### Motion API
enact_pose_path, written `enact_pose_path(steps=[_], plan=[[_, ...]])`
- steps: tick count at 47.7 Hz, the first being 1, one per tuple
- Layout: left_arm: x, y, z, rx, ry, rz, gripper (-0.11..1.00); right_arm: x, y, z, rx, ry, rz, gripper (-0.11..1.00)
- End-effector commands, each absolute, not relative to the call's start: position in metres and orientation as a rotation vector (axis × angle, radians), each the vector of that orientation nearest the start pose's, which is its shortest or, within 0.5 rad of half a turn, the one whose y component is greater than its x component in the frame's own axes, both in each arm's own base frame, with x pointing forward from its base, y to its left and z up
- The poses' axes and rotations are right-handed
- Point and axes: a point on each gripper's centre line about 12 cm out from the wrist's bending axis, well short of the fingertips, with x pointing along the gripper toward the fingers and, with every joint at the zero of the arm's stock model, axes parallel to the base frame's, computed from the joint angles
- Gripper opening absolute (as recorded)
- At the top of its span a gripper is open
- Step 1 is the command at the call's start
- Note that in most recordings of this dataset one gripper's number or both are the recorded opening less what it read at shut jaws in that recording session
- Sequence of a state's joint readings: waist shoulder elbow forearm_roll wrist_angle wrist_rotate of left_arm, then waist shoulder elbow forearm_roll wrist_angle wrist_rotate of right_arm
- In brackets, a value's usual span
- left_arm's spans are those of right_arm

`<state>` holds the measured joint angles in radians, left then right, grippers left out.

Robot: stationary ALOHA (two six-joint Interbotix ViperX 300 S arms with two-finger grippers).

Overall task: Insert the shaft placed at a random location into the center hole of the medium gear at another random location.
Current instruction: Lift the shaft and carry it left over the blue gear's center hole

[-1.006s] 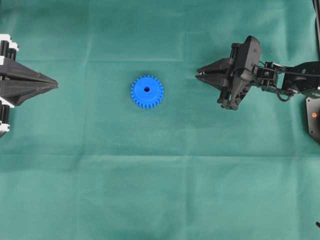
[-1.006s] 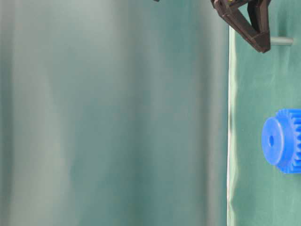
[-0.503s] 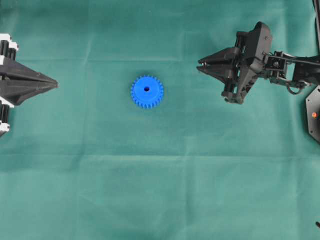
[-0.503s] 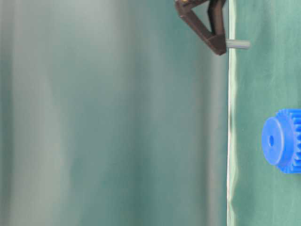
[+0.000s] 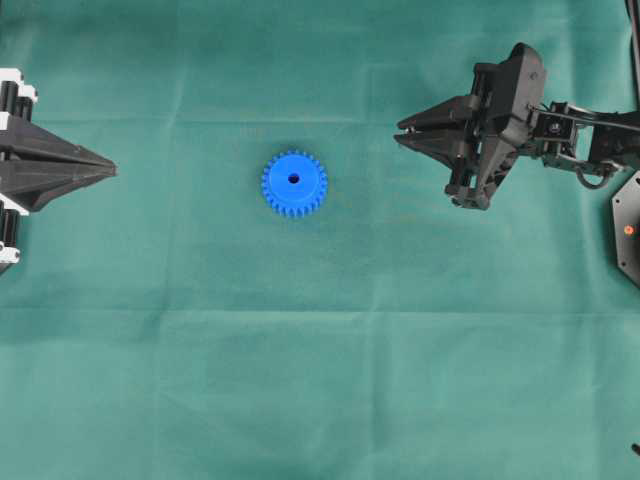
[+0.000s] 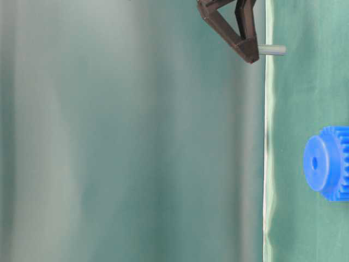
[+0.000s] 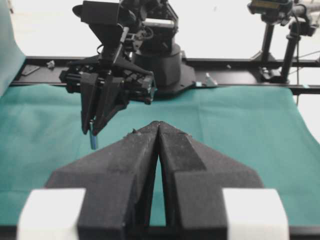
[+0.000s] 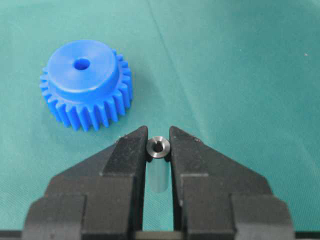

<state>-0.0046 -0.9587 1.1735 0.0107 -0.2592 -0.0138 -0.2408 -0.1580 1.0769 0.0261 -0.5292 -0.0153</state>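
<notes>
Silvery shaft (image 8: pixel 159 148) pinched between right fingers (image 8: pixel 131 150) in the wrist view, unseen overhead; left fingers (image 7: pixel 176 152) together.

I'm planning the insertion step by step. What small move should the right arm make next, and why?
Probably carry the shaft sideways toward the medium gear. The right gripper is shut on the shaft and off the cloth, but well to the gear's right overhead; the center hole is open and nothing lies between.
</notes>
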Motion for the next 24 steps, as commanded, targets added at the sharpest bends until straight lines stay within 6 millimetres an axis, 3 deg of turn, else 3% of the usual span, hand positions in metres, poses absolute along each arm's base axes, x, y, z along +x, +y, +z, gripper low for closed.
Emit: enact_pose_path(steps=[1,24], plan=[[0.202,-0.001,0.296,-0.002,-0.06,-0.008,0.0,0.304,-0.073,0.159,0.04,0.356,-0.242,0.13],[0.202,-0.001,0.296,-0.002,-0.058,-0.008,0.0,0.369,-0.059,0.164,0.029,0.364,-0.164,0.13]])
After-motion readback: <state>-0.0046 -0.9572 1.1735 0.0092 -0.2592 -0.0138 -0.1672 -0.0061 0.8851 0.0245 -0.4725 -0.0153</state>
